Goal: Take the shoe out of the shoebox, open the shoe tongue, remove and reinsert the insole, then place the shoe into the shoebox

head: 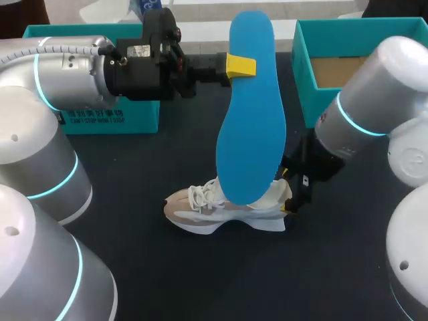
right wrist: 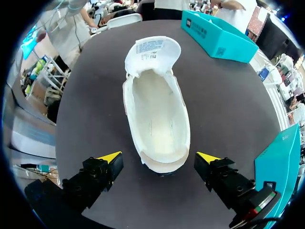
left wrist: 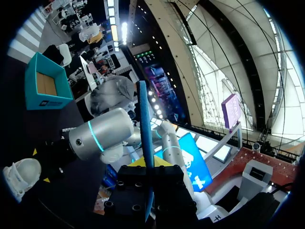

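I count one shoe [head: 227,212], one blue insole [head: 251,114], two teal boxes, one at left [head: 144,117] and one at right [head: 302,67], plus two grippers: my left gripper [head: 242,65], my right gripper [right wrist: 158,158].

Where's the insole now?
In the head view the insole is gripped by the left claw, raised in the middle above the shoe.

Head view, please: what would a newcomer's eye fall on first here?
The bright blue insole, held up in the left claw over the middle of the table, stands out first. Below it lies the pale shoe, its tongue folded open and its inside bare, with the open right claw at its heel.
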Robot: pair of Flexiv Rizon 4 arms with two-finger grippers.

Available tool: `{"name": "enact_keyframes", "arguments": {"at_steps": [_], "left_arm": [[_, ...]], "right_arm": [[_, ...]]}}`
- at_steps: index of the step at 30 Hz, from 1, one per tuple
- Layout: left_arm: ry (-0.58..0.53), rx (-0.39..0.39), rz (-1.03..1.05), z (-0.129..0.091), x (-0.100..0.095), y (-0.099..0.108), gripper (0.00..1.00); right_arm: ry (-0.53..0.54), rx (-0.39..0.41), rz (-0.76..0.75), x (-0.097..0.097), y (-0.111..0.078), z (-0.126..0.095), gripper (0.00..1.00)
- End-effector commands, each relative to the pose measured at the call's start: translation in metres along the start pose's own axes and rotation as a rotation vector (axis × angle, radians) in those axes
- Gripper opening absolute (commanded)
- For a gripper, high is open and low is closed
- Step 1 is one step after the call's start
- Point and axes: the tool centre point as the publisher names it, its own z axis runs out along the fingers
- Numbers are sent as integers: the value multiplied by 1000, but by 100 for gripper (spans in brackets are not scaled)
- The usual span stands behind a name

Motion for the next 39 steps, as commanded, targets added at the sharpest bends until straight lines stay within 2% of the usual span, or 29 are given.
{"name": "enact_keyframes", "arguments": {"at_steps": [1,5,11,23,25,38,39], "left_arm": [[-1,1,0,3,-1,0,0],[-1,1,0,3,-1,0,0],[-1,1,0,3,-1,0,0],[-1,1,0,3,-1,0,0],[-1,1,0,3,-1,0,0],[-1,1,0,3,-1,0,0],[-1,1,0,3,-1,0,0]], "right_arm": [[-27,28,-3,4,6,3,100],[-66,59,-5,10,11,-7,100],[-36,137,-22,10,20,-15,100],[-27,135,-44,9,26,-13,100],[9,167,6,9,26,-13,100],[9,167,6,9,26,-13,100],[5,174,20,7,30,-13,100]]}}
